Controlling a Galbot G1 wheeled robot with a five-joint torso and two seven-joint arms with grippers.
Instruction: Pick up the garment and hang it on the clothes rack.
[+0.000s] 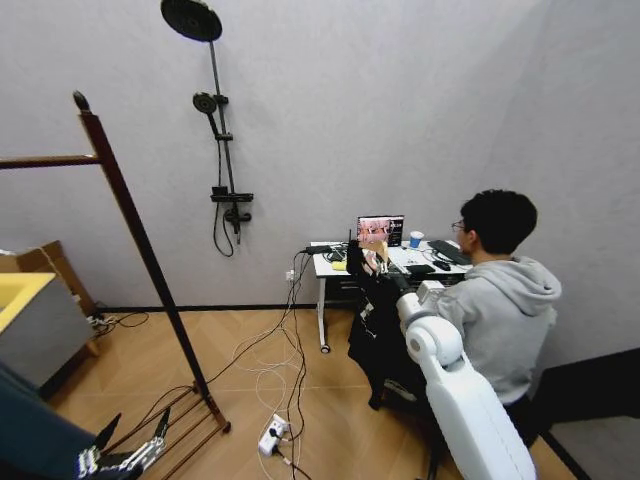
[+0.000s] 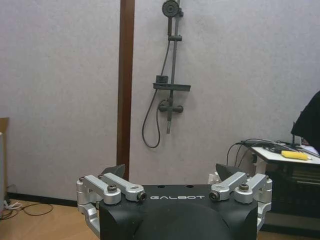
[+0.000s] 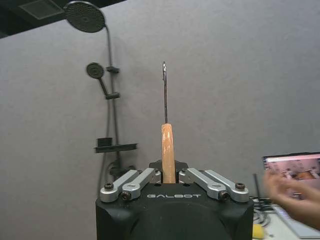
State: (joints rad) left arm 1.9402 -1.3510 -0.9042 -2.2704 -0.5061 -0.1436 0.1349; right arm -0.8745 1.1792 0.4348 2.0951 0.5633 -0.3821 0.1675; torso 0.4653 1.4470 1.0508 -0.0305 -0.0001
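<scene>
1. Low at the robot's left, nearest the head camera: left pincer, fingers spread wide and holding nothing, parked near the floor beside the foot of the clothes rack.
2. Same left pincer in its own wrist view: both jaws apart, with a dark rack post standing upright beyond them against the grey wall.
3. Further out on the robot's right: white right arm stretched forward, right pincer raised at about worktop height and clamped on the wooden hanger.
4. In the right wrist view: right pincer closed narrow on the hanger neck, metal hook rising straight up out of the grip, seen edge-on.
5. Hanging below that grip: the garment, black, long axis vertical, clear of the floor, in front of the worktop and beside a seated person.
6. Relation that counts: garment on the right side, rack far over on the left, well apart; horizontal rail at the rack's top stands higher than the hook does now.
7. Judged from this: carry leftward and upward needed, hook to pass over the rail; right arm alone holds the load, left arm nearer the rack but empty.
8. Farthest back: shower fitting on the wall, no part in the job.
</scene>
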